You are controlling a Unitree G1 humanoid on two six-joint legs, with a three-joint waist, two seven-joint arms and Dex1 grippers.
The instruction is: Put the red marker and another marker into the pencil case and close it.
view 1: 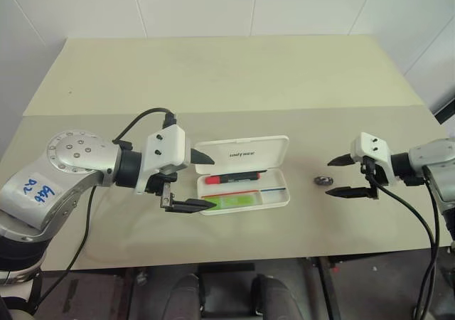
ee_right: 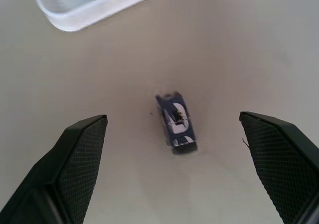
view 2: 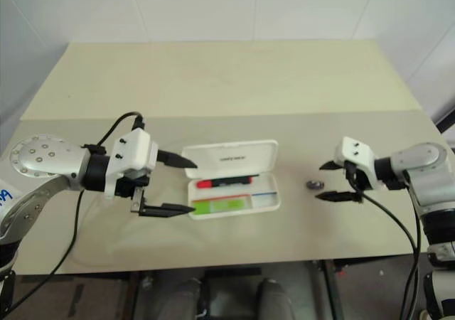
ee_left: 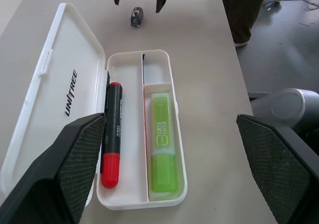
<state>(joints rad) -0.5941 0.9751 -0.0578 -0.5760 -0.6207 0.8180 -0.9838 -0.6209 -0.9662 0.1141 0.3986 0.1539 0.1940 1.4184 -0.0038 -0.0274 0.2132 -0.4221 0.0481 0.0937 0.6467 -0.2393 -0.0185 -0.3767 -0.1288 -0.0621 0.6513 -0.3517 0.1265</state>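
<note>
head views: pencil case (view 1: 245, 192), white hard plastic, lies open on the table (view 1: 213, 78), lid (view 1: 242, 151) folded back on its far side. the red marker (view 1: 231, 178) sits in the far compartment, red end to the left. another marker (view 1: 231, 202), lime green, sits in the near compartment. left claw (view 1: 201, 181) hovers at the case's left end, jaws wide, holding nothing. right claw (view 1: 341, 176) is well apart to the right, jaws wide, empty, near a small dark object (view 1: 323, 181) on the table.

left wrist view: red marker (ee_left: 112, 134) and green highlighter (ee_left: 163, 142) lie side by side, split by a divider; a short end compartment is empty. lid (ee_left: 50, 99) lies flat, lettering up, with a small latch tab on its free edge.

right wrist view: small dark object (ee_right: 177, 123) lies between the wide jaws, not touched; a corner of the case (ee_right: 94, 7) shows beyond.

handling, judged: case is light, rigid and smooth, likely to slide when pushed. lid is thin and hinged; best taken at its free long edge near the latch and swung over, with the tray steadied. both markers are light and hard and lie low enough to clear the lid.
</note>
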